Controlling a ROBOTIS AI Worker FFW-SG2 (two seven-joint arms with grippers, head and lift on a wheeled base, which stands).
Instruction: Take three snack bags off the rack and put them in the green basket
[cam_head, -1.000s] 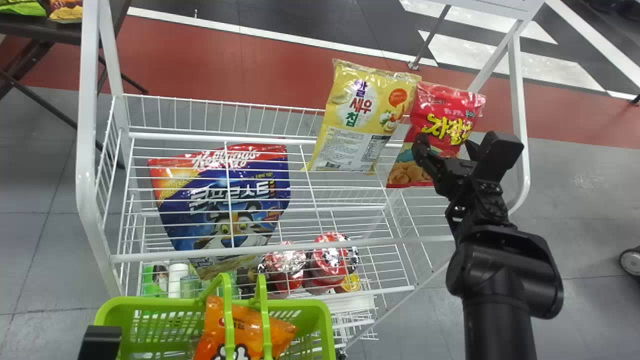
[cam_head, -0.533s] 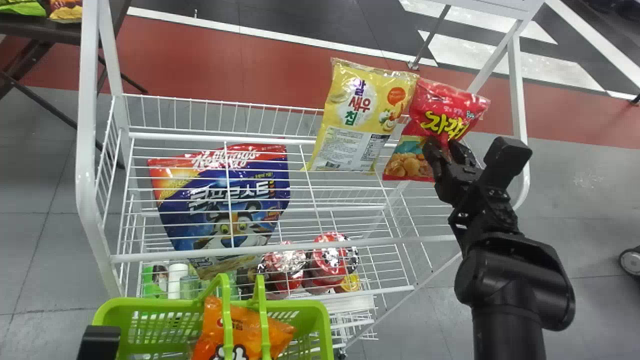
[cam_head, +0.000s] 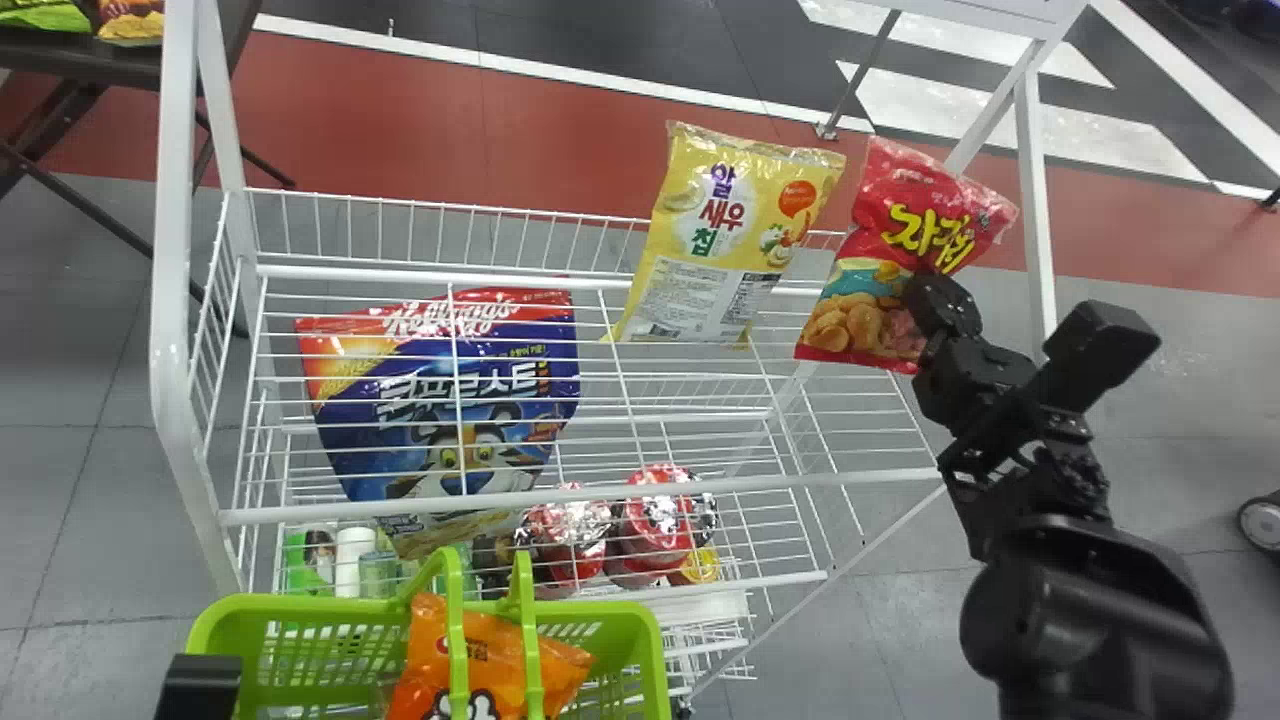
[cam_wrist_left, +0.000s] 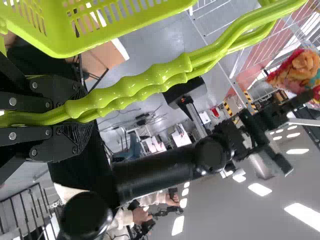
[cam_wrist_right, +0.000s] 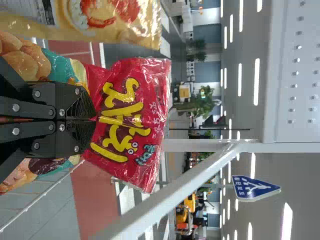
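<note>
Right gripper: right of centre, fingers pinched together on red bag.
Red bag: upper right, tilted, near yellow bag.
Yellow bag: upper centre, tilted, at rack.
Orange bag: bottom, inside green basket.
Left gripper: lower left, fingers closed round basket handles.

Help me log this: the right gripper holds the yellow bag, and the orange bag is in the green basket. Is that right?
Wrong bag: the right wrist view shows the right gripper holding the red bag. The orange bag is in the basket.
</note>
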